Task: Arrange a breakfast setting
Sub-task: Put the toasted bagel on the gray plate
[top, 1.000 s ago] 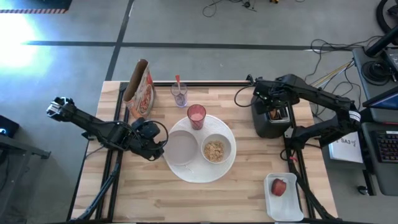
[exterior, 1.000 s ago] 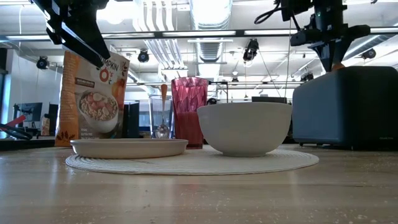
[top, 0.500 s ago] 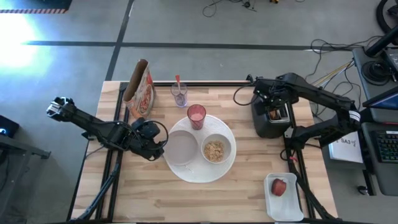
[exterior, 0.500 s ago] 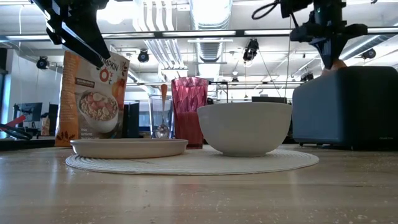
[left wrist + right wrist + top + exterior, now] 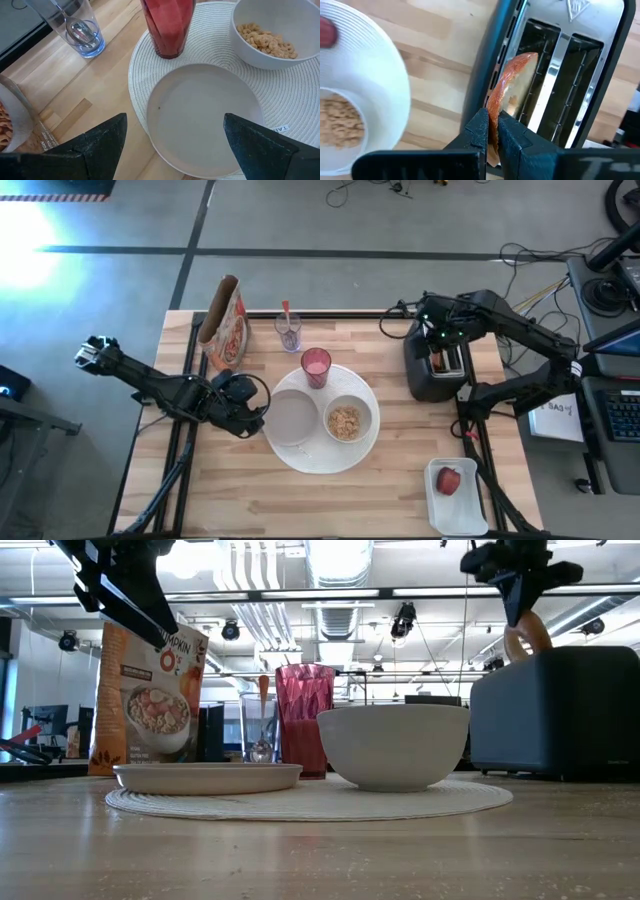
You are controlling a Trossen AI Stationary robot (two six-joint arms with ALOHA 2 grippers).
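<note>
Bagel [image 5: 507,95] btwn right jaws (above toaster [image 5: 570,75])

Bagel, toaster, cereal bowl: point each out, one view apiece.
bagel [image 5: 512,82], right wrist view, on its browned crust above the slot.
toaster [image 5: 560,715], low view, on its dark side wall.
cereal bowl [image 5: 362,412], high view, on its white rim.
</note>
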